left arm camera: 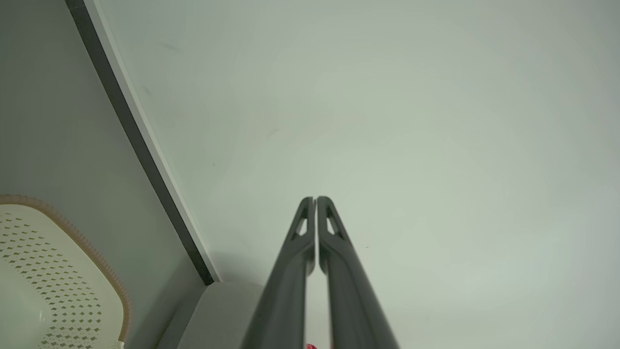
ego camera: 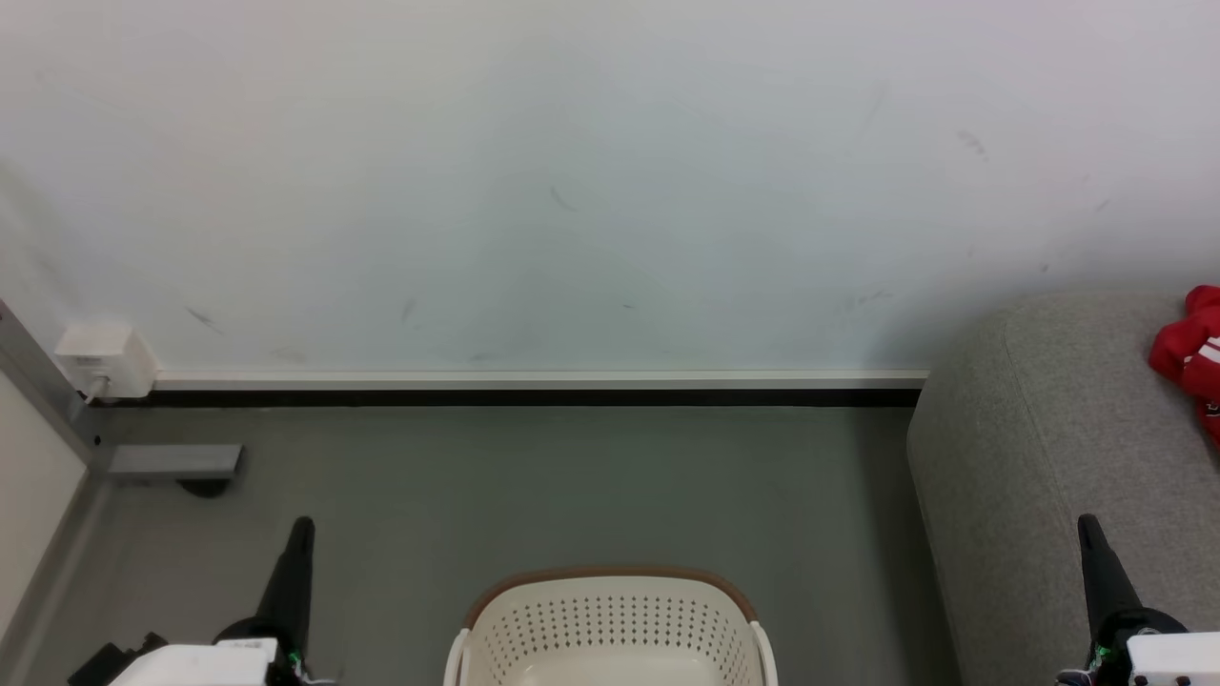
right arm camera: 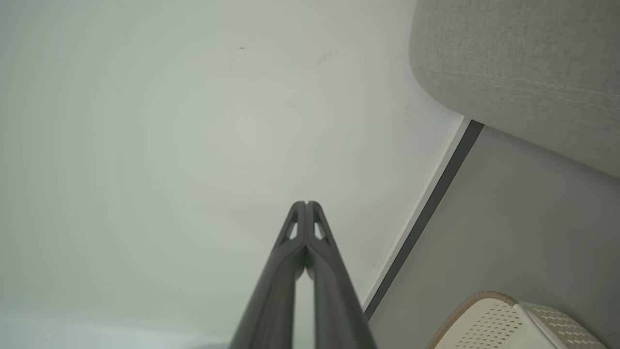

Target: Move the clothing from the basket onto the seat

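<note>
Fingers of left gripper and right gripper are closed, empty; cream-white perforated plastic basket seems empty; red fabric clothing lies on grey upholstered seat; likely only checking remains.

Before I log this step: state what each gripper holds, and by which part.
Nothing is held. Left gripper and right gripper are shut, empty; the clothing lies on the seat.
</note>
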Controlling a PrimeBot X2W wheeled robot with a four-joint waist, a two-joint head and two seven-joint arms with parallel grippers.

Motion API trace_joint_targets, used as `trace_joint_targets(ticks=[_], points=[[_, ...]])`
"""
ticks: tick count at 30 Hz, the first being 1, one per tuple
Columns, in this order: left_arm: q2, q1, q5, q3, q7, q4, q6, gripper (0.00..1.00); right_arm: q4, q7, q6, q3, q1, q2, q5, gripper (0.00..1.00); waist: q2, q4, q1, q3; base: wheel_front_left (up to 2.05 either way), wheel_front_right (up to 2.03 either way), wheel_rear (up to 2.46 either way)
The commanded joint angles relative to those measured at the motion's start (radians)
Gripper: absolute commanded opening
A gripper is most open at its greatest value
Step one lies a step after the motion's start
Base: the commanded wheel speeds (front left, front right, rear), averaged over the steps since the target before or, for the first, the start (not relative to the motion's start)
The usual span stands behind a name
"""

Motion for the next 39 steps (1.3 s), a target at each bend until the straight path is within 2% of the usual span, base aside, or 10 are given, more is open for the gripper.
trace_joint_targets(ticks=[1,18,39], points=[[0.003,-0.014,-0.034,0.007,0.008,-0.005,-0.006,0.00,-0.005,0.008,-0.002,-0.005,-0.013,-0.009,0.028,0.00,0.0000,-0.001,0.0000,0.001,0.00,0.00,0.00],[0.001,-0.024,-0.141,0.016,0.039,-0.009,-0.009,0.00,-0.012,0.036,-0.002,-0.014,-0.025,-0.009,0.143,0.00,0.0000,-0.010,0.0000,0.008,0.00,0.00,0.00],[0.001,-0.024,-0.141,0.016,0.040,-0.009,-0.009,0.00,-0.012,0.037,-0.002,-0.014,-0.024,-0.009,0.142,0.00,0.0000,-0.010,0.0000,0.009,0.00,0.00,0.00]])
